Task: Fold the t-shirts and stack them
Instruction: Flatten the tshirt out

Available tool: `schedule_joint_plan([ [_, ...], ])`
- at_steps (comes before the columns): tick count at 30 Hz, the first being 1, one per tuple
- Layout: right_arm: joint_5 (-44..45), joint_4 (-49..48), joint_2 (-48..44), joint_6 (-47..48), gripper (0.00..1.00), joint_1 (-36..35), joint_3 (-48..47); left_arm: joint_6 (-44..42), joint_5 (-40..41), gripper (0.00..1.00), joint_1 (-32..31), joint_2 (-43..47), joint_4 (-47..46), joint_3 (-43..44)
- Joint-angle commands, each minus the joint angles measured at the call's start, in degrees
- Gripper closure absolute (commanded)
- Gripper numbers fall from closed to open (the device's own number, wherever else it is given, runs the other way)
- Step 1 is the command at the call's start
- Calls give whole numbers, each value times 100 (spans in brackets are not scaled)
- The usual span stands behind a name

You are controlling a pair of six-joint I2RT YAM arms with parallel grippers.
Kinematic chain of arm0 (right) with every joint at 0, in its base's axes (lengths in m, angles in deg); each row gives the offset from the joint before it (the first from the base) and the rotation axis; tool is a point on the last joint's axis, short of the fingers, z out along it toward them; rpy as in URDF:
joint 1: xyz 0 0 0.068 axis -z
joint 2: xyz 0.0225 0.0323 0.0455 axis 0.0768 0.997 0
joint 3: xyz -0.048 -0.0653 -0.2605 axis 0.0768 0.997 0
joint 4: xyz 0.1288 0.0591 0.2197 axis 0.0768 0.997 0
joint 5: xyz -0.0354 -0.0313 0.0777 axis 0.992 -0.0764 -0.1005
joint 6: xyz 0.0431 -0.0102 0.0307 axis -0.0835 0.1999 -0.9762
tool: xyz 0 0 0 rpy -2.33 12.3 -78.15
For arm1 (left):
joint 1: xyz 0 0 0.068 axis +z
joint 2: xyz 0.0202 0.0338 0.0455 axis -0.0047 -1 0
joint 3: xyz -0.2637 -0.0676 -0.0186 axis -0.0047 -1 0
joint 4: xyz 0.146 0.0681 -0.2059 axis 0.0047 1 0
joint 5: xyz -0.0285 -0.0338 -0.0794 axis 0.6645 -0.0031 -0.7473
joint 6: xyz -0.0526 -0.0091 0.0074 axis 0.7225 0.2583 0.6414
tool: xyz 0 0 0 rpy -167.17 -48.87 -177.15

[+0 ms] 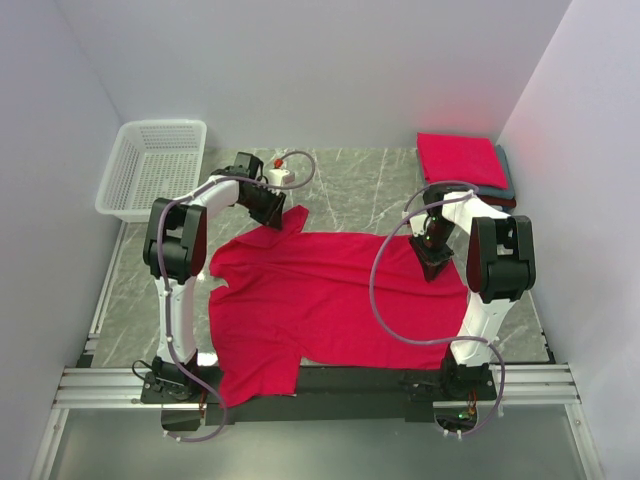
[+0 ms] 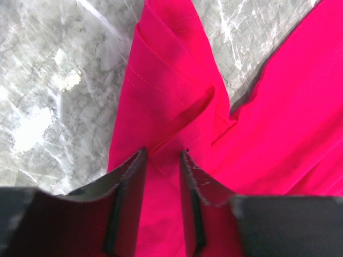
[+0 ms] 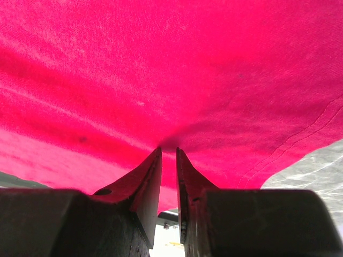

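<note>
A bright red t-shirt [image 1: 330,300] lies spread on the marble table, its bottom edge hanging over the near rail. My left gripper [image 1: 272,212] is at the shirt's far-left sleeve [image 2: 166,91]; its jaws stand narrow with a fold of the sleeve between them [image 2: 162,155]. My right gripper [image 1: 437,265] is nearly shut at the shirt's right edge, the cloth puckered at its tips [image 3: 168,150] and raised off the table. A stack of folded t-shirts [image 1: 460,158], red on top of grey and dark red, sits at the back right.
A white lattice basket [image 1: 150,170] stands at the back left. A small white camera [image 1: 283,172] sits on the left arm. The marble table [image 1: 360,185] shows bare behind the shirt. Walls close in on both sides.
</note>
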Motion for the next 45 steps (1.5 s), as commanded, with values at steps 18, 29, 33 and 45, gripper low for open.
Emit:
schedule_joint_plan([
  [18, -176, 20, -51, -50, 76, 129, -261, -151, 125, 100, 283, 256, 54, 683],
  [29, 69, -463, -191, -454, 76, 411, -613, -335, 1347, 100, 679, -226, -806, 1325],
  [33, 219, -517, -174, -498, 76, 455, -692, -388, 1708, 100, 802, -569, -1228, 1544],
  [45, 105, -622, -51, -735, 78, 481, -1061, -19, 1604, 61, 1022, -414, -1519, 1294],
])
